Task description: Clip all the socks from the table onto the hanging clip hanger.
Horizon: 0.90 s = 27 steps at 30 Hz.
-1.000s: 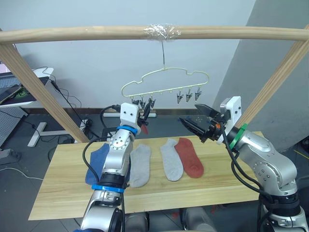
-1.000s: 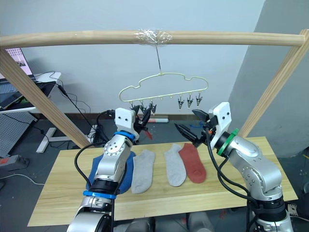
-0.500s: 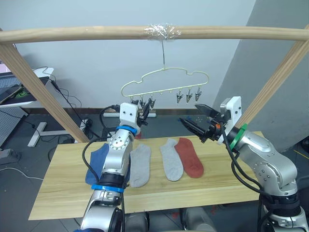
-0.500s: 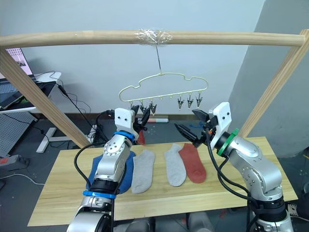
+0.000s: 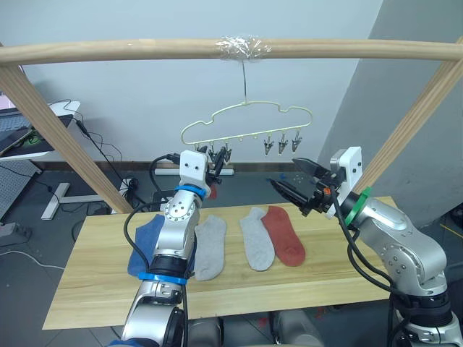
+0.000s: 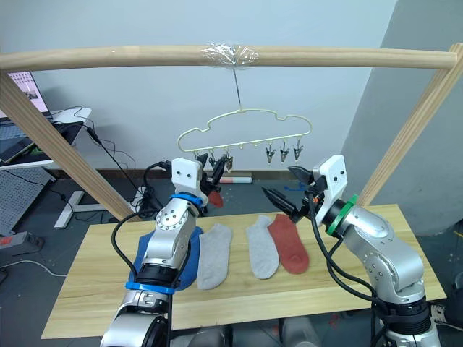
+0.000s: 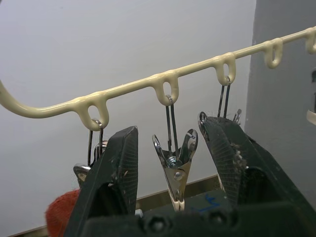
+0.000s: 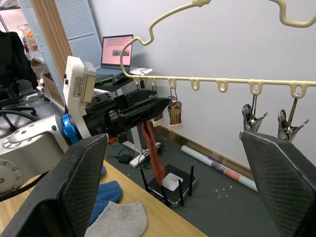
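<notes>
The pale-yellow clip hanger (image 5: 246,119) hangs by its metal hook from a taped spot on a wooden pole (image 5: 231,48) above the table (image 5: 94,282). The left gripper (image 5: 215,167) is raised to the hanger's left end, and in the left wrist view its two black fingers (image 7: 118,173) stand spread on either side of one grey metal clip (image 7: 175,165), not touching it. A rust red sock (image 8: 150,150) dangles below the clips at that end of the hanger; the right wrist view shows it hanging just under the left gripper's fingers, though what holds it cannot be told. The right gripper (image 5: 288,182) hovers above the table below the hanger's right end, its fingers wide apart and holding nothing. Four socks lie in a row on the table: a blue sock (image 5: 145,242) partly hidden behind the left arm, two light grey socks (image 5: 210,249) (image 5: 257,238) in the middle, and a second rust red sock (image 5: 283,235) touching the right-hand grey one.
</notes>
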Tool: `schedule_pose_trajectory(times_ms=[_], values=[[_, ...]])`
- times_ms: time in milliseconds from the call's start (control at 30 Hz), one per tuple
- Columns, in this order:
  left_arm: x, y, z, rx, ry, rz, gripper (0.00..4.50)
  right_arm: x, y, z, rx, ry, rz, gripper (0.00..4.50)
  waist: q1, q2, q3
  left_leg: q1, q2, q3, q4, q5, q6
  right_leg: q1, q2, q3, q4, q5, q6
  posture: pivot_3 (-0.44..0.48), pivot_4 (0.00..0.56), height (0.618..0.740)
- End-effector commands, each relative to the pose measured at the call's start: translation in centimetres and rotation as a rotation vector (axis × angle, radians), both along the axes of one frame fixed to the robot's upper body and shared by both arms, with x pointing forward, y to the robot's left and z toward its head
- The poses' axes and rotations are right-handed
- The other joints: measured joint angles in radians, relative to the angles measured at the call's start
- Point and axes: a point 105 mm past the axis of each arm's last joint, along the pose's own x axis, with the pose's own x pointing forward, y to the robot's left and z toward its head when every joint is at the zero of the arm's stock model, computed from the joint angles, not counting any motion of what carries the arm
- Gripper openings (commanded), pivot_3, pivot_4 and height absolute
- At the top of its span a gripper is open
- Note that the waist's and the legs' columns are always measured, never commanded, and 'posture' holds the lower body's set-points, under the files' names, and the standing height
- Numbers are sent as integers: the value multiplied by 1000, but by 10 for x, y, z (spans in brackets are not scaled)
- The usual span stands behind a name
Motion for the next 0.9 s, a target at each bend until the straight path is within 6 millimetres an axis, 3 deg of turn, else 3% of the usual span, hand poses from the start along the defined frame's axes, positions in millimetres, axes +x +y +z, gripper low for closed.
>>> schedule_pose_trajectory(times_ms=[33,300,900], values=[[-1,3,12,-7,-53,13,2372,-5,-1,15,12,-63,0,4500,0,0,0,0,0,0,0,0,0,0,0,0,0,0,0,-151,121,740],[-10,7,4,-13,-33,13,2372,-5,-2,14,12,-59,-2,4500,0,0,0,0,0,0,0,0,0,0,0,0,0,0,0,-147,125,740],[-5,2,15,-24,-63,7,2372,-5,-2,15,13,-56,0,4500,0,0,0,-2,0,-1,0,0,0,-1,0,0,-1,0,0,-150,123,740]])
